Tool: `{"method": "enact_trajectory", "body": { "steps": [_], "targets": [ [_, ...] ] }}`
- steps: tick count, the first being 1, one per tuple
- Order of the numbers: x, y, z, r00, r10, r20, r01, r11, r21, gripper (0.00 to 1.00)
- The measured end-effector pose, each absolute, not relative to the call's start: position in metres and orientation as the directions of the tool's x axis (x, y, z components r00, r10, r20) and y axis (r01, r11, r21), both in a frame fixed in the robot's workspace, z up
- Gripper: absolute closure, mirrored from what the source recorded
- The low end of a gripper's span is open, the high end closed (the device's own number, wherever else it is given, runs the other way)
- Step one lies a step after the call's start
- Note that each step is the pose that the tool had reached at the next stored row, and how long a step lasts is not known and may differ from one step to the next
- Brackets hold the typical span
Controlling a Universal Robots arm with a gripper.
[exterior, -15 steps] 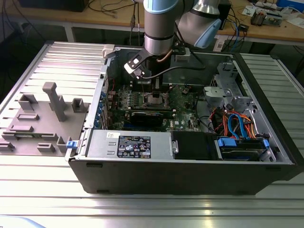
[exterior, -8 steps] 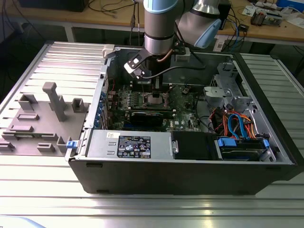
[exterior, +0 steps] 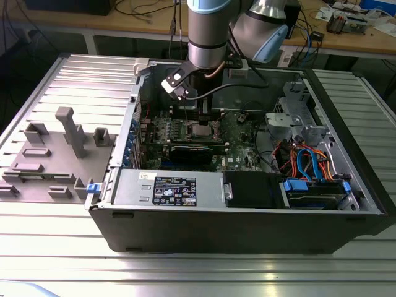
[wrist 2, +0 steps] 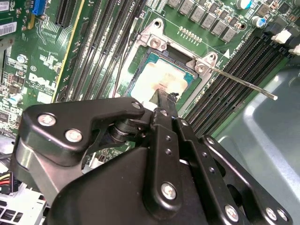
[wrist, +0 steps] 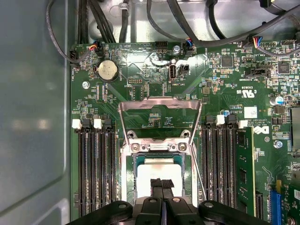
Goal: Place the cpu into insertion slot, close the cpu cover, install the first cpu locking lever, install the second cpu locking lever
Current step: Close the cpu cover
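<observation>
Cpu (wrist: pixel 158 169): small flat square silver-grey chip, seated in the socket; seen in both wrist views (wrist 2: pixel 159 77).
Insertion slot (wrist: pixel 126 173): square, silvery-rimmed socket on the green circuit board (wrist: pixel 225 93), between long black memory slots (wrist: pixel 96 173).
Cpu cover (wrist: pixel 159 101): thin silvery metal frame, swung up and open, clear of the chip.
Gripper (wrist: pixel 161 183): black fingers pressed together, tips just over the chip; whether they touch it cannot be told.
Locking lever (wrist 2: pixel 243 85): thin silvery rod, angled out over the memory slots.
</observation>
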State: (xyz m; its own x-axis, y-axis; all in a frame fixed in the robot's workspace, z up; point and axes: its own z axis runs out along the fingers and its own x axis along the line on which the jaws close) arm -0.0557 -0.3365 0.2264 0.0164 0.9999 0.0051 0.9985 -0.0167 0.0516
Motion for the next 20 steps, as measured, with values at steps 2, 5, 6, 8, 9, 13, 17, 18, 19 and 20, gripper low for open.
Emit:
{"method": "enact_trajectory", "body": {
  "steps": [2, 5, 6, 8, 9, 13, 17, 18, 19, 20],
  "targets": [
    [-0.0557, -0.3366, 0.2265, 0.016, 1.0, 0.005, 0.999, -0.017, 0.052, 0.89],
    [-0.0526, -0.3366, 0.2265, 0.016, 1.0, 0.005, 0.999, -0.017, 0.051, 0.89],
    [-0.052, -0.3366, 0.2265, 0.016, 1.0, 0.005, 0.999, -0.017, 0.051, 0.89],
    [-0.0517, -0.3365, 0.2296, 0.017, 1.0, 0.005, 0.999, -0.017, 0.049, 0.89],
    [-0.0517, -0.3366, 0.2328, 0.017, 1.0, 0.005, 0.999, -0.017, 0.049, 0.89],
    [-0.0517, -0.3365, 0.2334, 0.016, 1.0, 0.005, 0.999, -0.017, 0.049, 0.89],
    [-0.0517, -0.3366, 0.2346, 0.016, 1.0, 0.005, 0.999, -0.017, 0.049, 0.89],
    [-0.0517, -0.3366, 0.2346, 0.016, 1.0, 0.005, 0.999, -0.017, 0.049, 0.89],
    [-0.0517, -0.3366, 0.2347, 0.016, 1.0, 0.005, 0.999, -0.017, 0.049, 0.89],
    [-0.0517, -0.3366, 0.2347, 0.016, 1.0, 0.005, 0.999, -0.017, 0.049, 0.89]
  ]
}}
